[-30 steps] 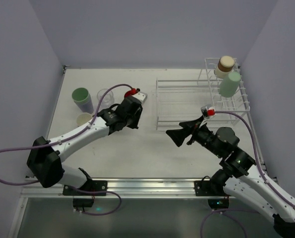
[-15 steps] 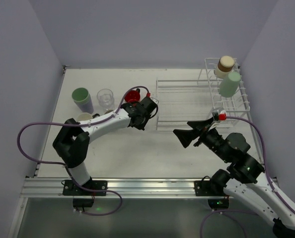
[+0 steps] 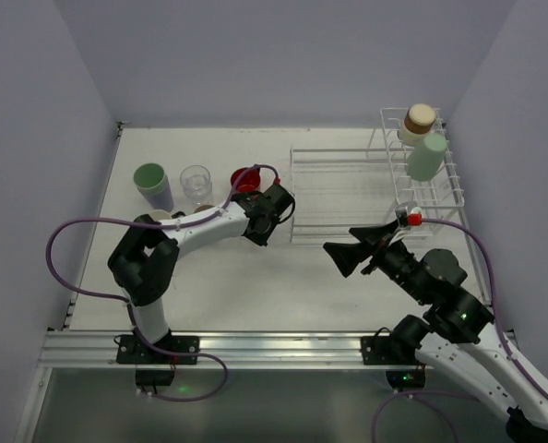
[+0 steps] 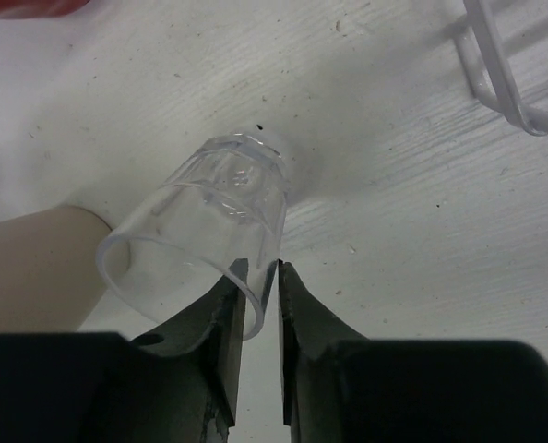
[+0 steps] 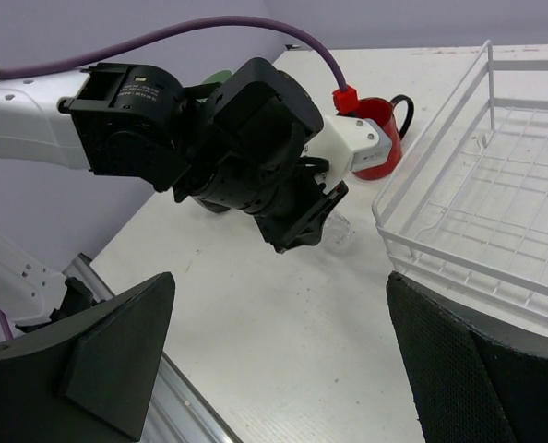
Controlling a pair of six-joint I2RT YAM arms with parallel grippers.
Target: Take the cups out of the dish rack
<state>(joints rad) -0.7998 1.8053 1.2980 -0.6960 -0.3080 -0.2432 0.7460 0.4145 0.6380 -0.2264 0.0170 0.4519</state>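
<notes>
My left gripper [image 3: 274,221] is slightly open at the rim of a small clear glass [image 4: 209,231]. The glass is tilted with its base at the table, just left of the white dish rack [image 3: 339,196]. The right wrist view shows the same glass [image 5: 336,231] under the left gripper [image 5: 303,221]. My right gripper [image 3: 348,249] is open wide and empty in front of the rack. A tan-brown cup [image 3: 420,120] and a pale green cup [image 3: 426,155] sit in the rack's upright part. The red mug [image 3: 246,178] stands on the table.
Another clear glass [image 3: 196,182], a lavender tumbler with green inside [image 3: 151,185] and a cream cup [image 3: 157,220] stand on the table at the left. The rack's corner [image 4: 505,83] is close to the right of the tilted glass. Walls enclose the table.
My left gripper has moved down, toward the table. My right gripper has shifted slightly right and stays open.
</notes>
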